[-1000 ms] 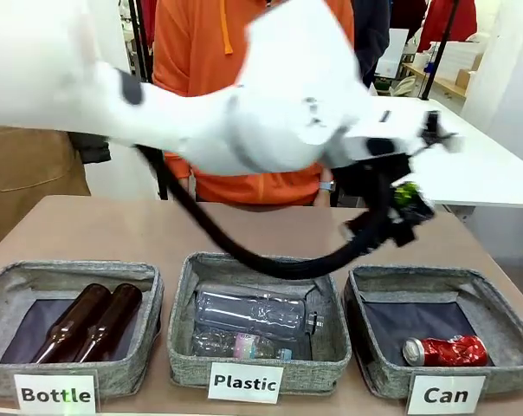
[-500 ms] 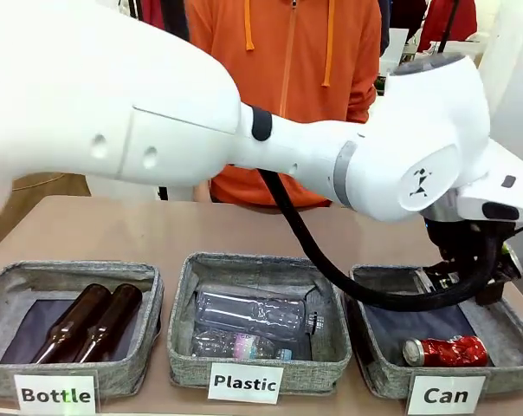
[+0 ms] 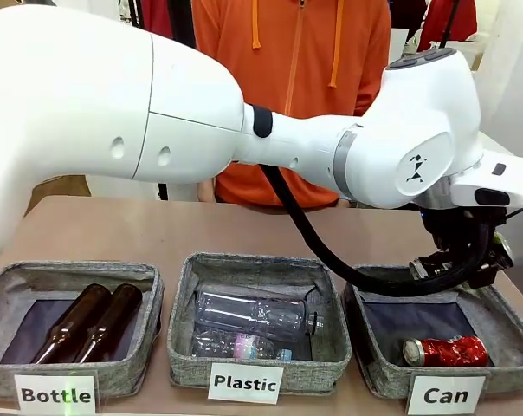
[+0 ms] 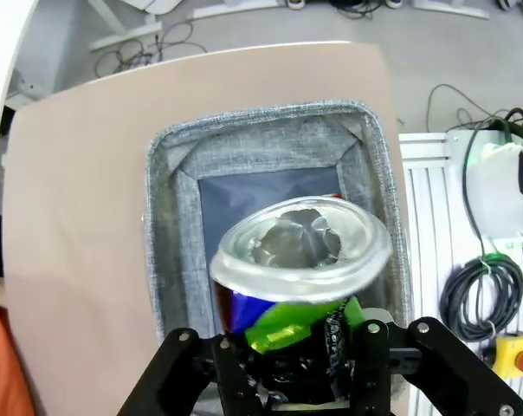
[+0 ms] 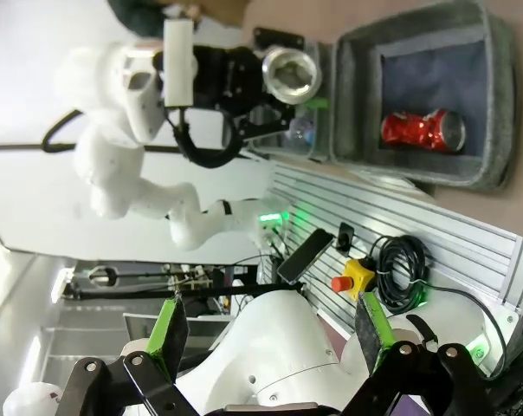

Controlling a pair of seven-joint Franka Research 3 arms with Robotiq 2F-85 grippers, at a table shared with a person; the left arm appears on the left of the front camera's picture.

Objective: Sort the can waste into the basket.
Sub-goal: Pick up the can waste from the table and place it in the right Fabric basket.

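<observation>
Black crushed can [image 4: 298, 286] sits clamped in our left gripper [image 4: 300, 368], directly above the Can basket [image 4: 162, 260], where the red can [image 3: 445, 351] lies; our right gripper [image 5: 270, 334] hangs open.

The left tool [image 3: 469, 260] hangs over the back of the Can basket [image 3: 383, 377], clamped on the black can [image 4: 298, 277], with open air between it and the dark floor. Inside that basket the red can [image 3: 445, 351] lies along the front wall, so only the rear floor is bare. The white arm stretches across above the Plastic basket [image 3: 182, 347], barring that way. Beyond the Can basket, bare bench [image 3: 114, 230] runs toward the person. The right tool [image 5: 270, 334] stands spread wide, well off the basket.
</observation>
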